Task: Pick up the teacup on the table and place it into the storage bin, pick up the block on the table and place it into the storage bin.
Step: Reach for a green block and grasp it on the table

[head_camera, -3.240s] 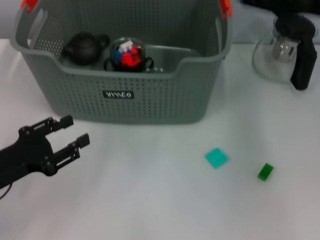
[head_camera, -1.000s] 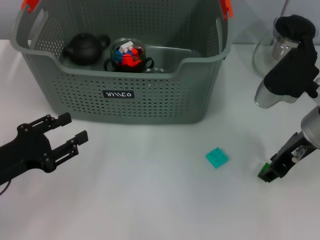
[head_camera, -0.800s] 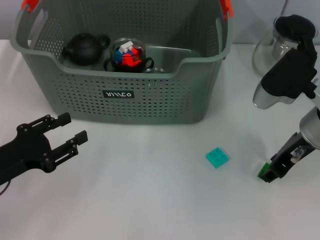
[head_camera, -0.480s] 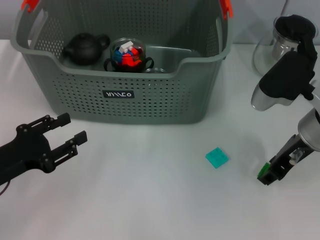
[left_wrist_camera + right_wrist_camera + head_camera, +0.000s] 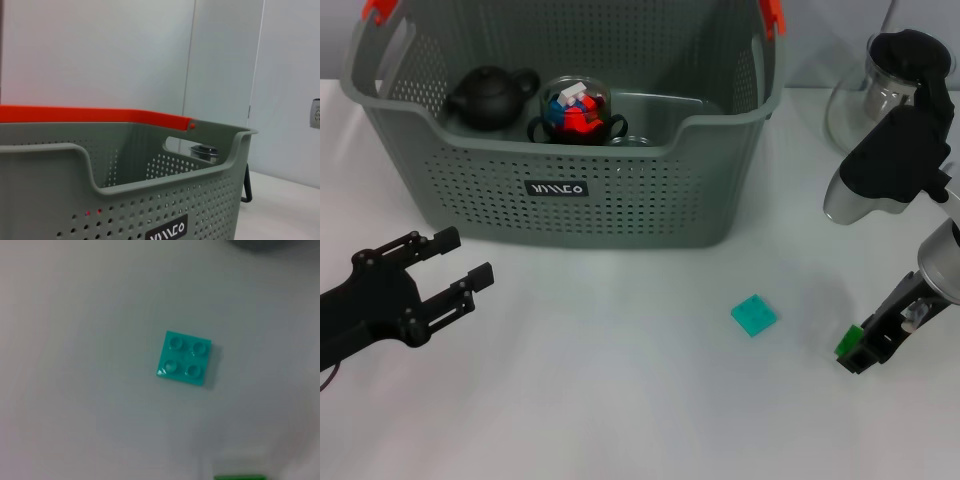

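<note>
The grey storage bin stands at the back of the table; the left wrist view shows its front wall and logo close up. On the white table lie a teal block, also seen as the studded teal block, and a green block, whose edge shows in the right wrist view. My right gripper is down at the green block and touches or straddles it. My left gripper hovers open at the front left. No teacup shows on the table; a small clear glass rim sits inside the bin.
Inside the bin are a black teapot and a glass cup holding red and blue pieces. A glass pot with a black handle stands at the back right, behind my right arm.
My right arm came into view and lowered its gripper onto the green block; over the last second it shifted only slightly toward the front. The left gripper stayed almost still.
</note>
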Robot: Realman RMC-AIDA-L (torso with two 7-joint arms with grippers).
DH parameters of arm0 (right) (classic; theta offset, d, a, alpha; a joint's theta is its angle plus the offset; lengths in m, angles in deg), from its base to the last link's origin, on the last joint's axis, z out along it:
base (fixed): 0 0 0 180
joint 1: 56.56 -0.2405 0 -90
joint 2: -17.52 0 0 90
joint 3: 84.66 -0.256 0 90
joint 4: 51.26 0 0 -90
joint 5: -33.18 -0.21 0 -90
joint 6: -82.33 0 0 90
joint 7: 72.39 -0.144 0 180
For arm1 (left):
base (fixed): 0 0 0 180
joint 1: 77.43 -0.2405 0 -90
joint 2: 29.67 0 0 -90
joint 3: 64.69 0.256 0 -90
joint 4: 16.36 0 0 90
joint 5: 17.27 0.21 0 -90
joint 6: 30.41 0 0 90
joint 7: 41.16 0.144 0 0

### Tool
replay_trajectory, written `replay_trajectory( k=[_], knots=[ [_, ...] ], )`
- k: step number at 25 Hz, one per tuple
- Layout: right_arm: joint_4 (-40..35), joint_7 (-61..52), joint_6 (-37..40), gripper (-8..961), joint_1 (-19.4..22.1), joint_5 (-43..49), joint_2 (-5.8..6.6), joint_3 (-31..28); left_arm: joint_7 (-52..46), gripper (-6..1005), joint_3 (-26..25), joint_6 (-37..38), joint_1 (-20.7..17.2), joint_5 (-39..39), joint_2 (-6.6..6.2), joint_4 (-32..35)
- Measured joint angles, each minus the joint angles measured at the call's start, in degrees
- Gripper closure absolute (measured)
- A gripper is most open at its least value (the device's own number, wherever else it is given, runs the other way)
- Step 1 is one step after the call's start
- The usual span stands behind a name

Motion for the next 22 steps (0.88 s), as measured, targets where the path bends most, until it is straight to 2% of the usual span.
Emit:
replay_trajectory(
  k=[22],
  knots=[
    [0.28, -0.57, -1.56, 379, -0.09, 1.08, -0.16, 0.43, -0.02, 390, 0.0, 0.01, -0.13, 0.09, 0.15, 0.0]
  ],
)
